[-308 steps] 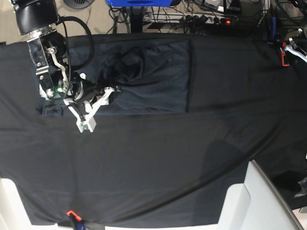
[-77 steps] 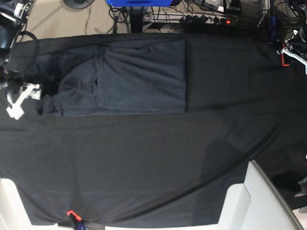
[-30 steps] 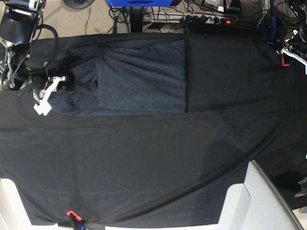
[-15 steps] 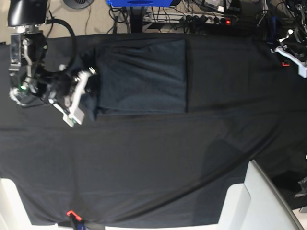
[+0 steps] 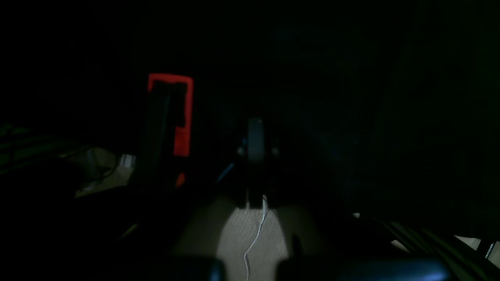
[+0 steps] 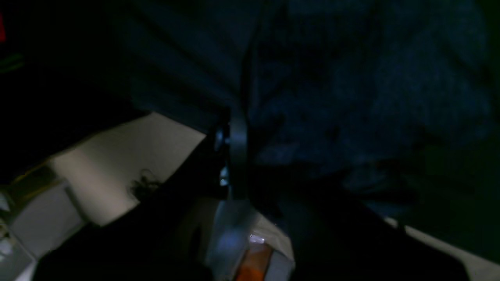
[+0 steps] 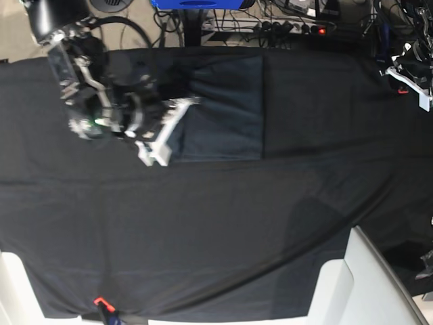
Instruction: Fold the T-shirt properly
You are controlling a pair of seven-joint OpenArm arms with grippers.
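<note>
The T-shirt [image 7: 226, 112] lies at the back middle of the black table cloth [image 7: 216, 223], slate-grey and folded into a narrow block. My right gripper [image 7: 169, 128] hovers over its left side, shut on a bunch of its fabric that is drawn over the body. In the right wrist view the bluish T-shirt [image 6: 351, 97] bunches against the gripper [image 6: 238, 156]. My left gripper [image 7: 411, 76] stays at the table's right edge, shut and holding nothing. In the left wrist view that gripper [image 5: 256, 156] appears as closed dark fingers.
A red clamp [image 5: 181, 113] pins the cloth beside the left gripper, and another red clamp [image 7: 100, 301] sits at the front edge. A white box [image 7: 365, 284] stands at the front right. A power strip [image 7: 298, 28] and cables lie behind the table.
My right arm has swept from the table's left edge rightward, dragging the shirt's left part over its body. The left arm has barely shifted.
</note>
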